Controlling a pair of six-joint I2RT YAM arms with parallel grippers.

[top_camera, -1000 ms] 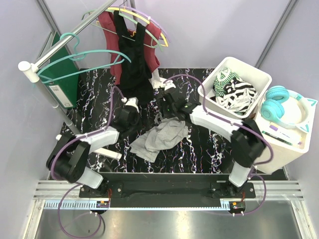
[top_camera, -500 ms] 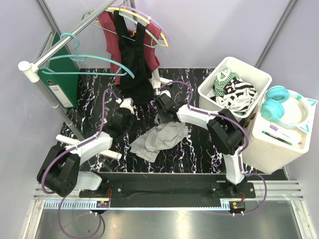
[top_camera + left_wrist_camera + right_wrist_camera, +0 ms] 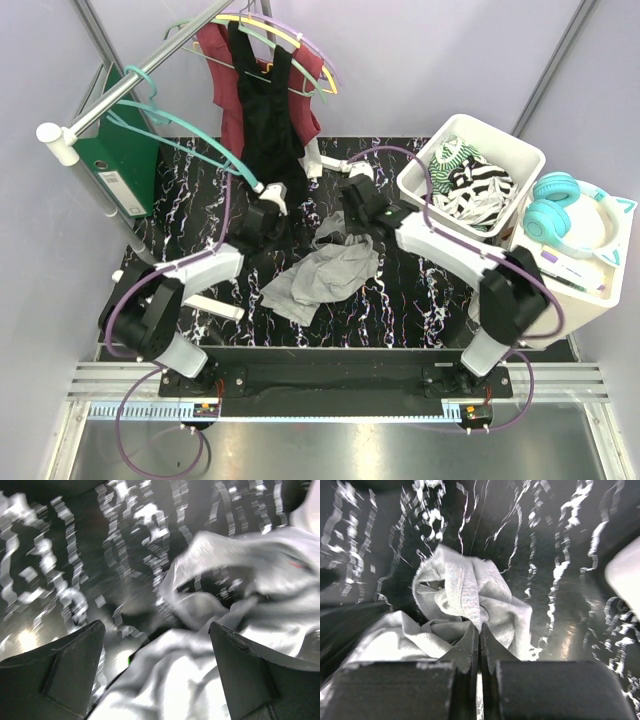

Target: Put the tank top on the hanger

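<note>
My right gripper [image 3: 480, 627], clamped on the tank top [image 3: 325, 272] at frame centre, has the hanger [image 3: 200, 148] to its upper left, nearer my left gripper [image 3: 156, 627], which is spread wide.

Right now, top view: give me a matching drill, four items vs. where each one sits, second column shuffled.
Items
1. tank top
2. hanger
3. headphones
4. striped clothes

Places
A. in the white bin
B. hooked on the rail
C. crumpled on the table, one fold pinched by the right claw
D. on top of the white box, far right

Pairs: 1-C, 2-B, 3-D, 4-A
</note>
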